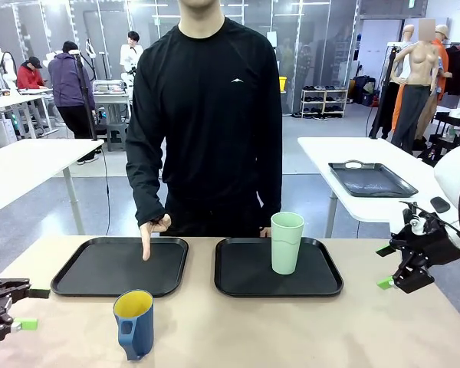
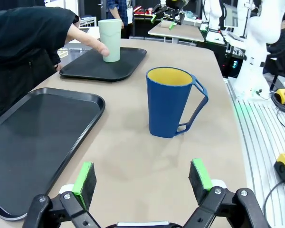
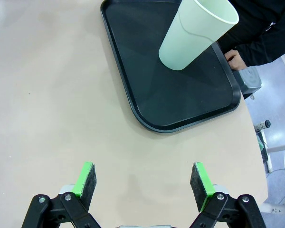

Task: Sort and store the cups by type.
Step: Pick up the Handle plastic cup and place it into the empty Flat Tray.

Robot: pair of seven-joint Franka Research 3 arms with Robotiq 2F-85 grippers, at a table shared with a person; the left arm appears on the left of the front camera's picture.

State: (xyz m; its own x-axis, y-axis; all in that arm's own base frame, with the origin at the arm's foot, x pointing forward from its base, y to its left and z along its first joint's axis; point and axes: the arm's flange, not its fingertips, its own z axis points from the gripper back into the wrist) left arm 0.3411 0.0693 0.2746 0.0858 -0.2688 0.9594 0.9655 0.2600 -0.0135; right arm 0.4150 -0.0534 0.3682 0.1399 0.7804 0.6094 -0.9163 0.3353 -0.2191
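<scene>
The pale mint tumbler (image 1: 287,242) (image 3: 194,35) (image 2: 110,40) stands upright on the right black tray (image 1: 245,270) (image 3: 180,99). On the bare table, in front of the left black tray (image 1: 100,272) (image 2: 33,142), is the dark-blue mug (image 1: 135,323) (image 2: 170,102), yellow inside, its handle turned to the right in the left wrist view. A person's hand (image 1: 148,234) points a finger down at the left tray. My left gripper (image 1: 31,308) (image 2: 142,175) is open at the table's left edge, a short way from the mug. My right gripper (image 1: 383,267) (image 3: 145,178) hangs open to the right of the right tray.
The person stands at the far edge, between the two trays, with the other hand (image 3: 235,59) resting behind the right tray. Bare tabletop lies around the mug and along the near edge. A second table (image 1: 330,149) with a dark tray (image 1: 370,179) stands behind on the right.
</scene>
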